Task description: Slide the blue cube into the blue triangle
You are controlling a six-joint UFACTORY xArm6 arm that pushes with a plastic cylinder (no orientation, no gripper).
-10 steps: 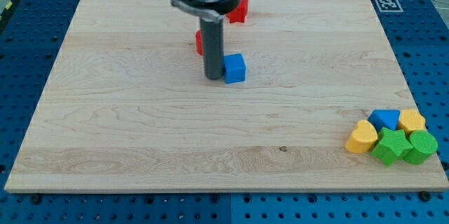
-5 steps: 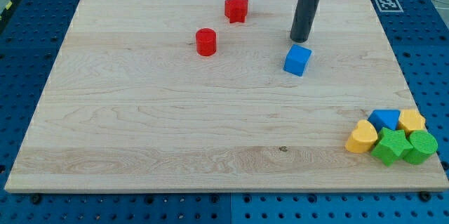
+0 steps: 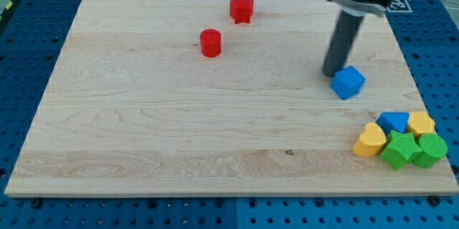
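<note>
The blue cube sits on the wooden board at the view's right, turned slightly on its base. My tip stands right against the cube's upper-left side, touching it. The blue triangle lies further toward the view's bottom right, in a cluster of blocks near the board's right edge. A gap of bare board separates the cube from the triangle.
Packed around the blue triangle are a yellow heart, a yellow block, a green star and a green block. A red star and a red cylinder stand at the upper middle.
The blue cube has slid toward the view's right and bottom, from the board's middle to near the cluster. My tip has followed it, moving from its left side to its top side and now its upper-left side.
</note>
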